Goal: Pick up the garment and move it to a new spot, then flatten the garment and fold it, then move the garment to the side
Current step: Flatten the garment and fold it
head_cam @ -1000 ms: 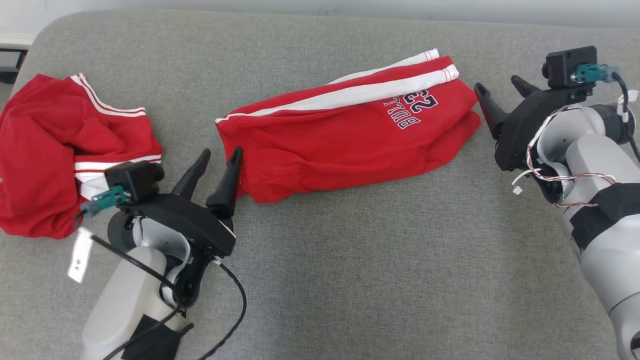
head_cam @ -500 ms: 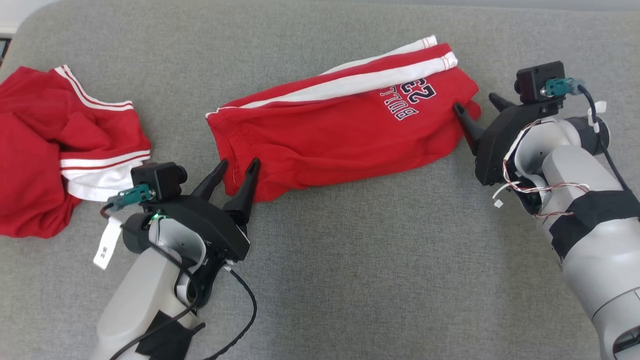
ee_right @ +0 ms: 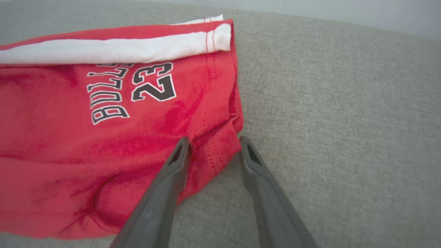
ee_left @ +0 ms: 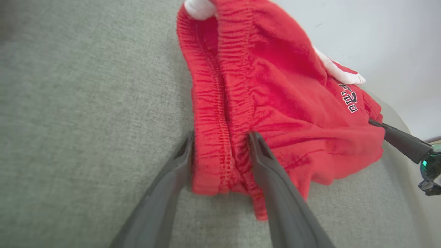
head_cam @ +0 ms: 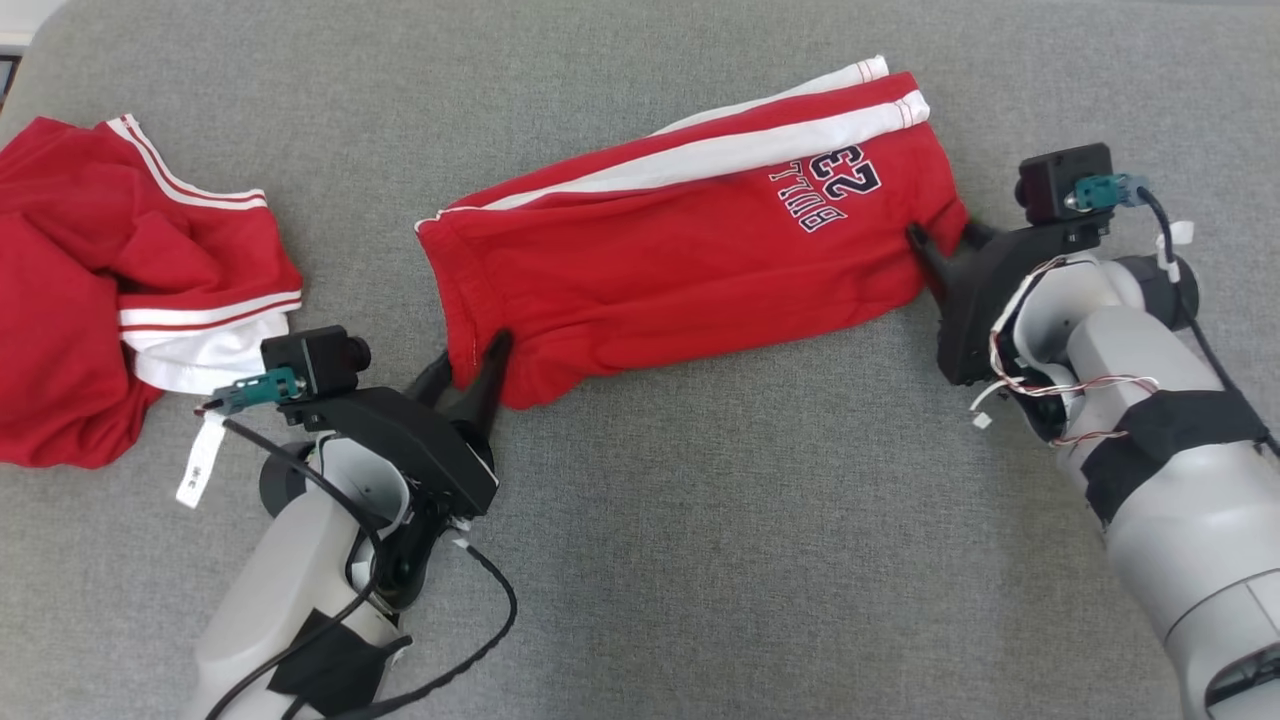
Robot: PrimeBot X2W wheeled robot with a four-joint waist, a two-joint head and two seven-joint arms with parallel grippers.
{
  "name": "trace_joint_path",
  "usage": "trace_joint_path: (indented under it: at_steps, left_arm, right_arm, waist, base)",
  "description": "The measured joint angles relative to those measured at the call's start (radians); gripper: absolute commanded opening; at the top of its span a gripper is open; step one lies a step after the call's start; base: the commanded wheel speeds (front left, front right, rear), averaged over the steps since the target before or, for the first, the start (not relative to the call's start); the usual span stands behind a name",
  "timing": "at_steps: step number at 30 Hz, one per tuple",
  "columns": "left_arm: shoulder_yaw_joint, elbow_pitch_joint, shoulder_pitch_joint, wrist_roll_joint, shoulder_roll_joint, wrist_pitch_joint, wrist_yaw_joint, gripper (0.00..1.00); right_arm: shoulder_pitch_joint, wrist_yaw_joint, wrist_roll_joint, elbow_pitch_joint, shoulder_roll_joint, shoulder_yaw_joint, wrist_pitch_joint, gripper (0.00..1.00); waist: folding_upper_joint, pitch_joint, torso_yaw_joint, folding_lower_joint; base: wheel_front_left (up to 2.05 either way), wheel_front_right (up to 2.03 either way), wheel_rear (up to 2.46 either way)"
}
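At the far left of the grey cushion (head_cam: 700, 560) lies a crumpled red garment (head_cam: 90, 300) with white trim. Just right of it, the left gripper (head_cam: 470, 352) stands spread, fingers straddling the near waistband corner of the red shorts (head_cam: 680, 260), nothing clamped. The shorts lie across the middle, with a white stripe along the far edge. At their right end, the right gripper (head_cam: 940, 235) is likewise spread around the near hem corner.
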Motion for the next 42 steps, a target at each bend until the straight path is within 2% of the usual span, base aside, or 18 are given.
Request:
trace_joint_path:
  at_steps: [1, 4, 17, 30, 42]
  left_arm:
    - [0.0, 0.004, 0.0, -0.023, -0.001, 0.005, 0.0, 0.0]
    - [-0.011, 0.012, 0.001, -0.039, -0.001, 0.025, 0.0, 0.0]
    - [-0.052, 0.014, 0.031, -0.046, 0.008, 0.002, 0.0, 0.0]
    - [-0.101, -0.062, 0.235, -0.084, 0.077, -0.032, -0.007, 0.0]
    - [-0.111, -0.177, 0.412, -0.09, 0.126, -0.061, -0.007, 0.0]
  right_arm:
    - [0.0, 0.0, 0.003, 0.003, 0.004, 0.0, -0.002, 0.0]
    - [0.001, 0.003, 0.008, 0.01, 0.021, 0.001, -0.006, 0.0]
    - [0.1, 0.005, 0.069, 0.022, 0.006, -0.023, -0.111, 0.0]
    - [0.375, 0.006, 0.151, -0.101, -0.017, 0.02, -0.217, 0.0]
    - [0.618, 0.006, 0.212, -0.245, -0.032, 0.022, -0.283, 0.0]
  waist:
    - [0.0, -0.001, -0.001, 0.0]
    - [0.0, -0.007, -0.004, 0.0]
    - [0.0002, -0.084, -0.013, 0.0]
    - [0.0001, -0.231, -0.042, -0.0001]
    - [0.0001, -0.314, -0.118, -0.0002]
  base:
    - [0.0, 0.0, 0.0]
    - [0.0, 0.0, 0.0]
    - [0.0, 0.0, 0.0]
    - [0.0, 0.0, 0.0]
    - [0.0, 0.0, 0.0]
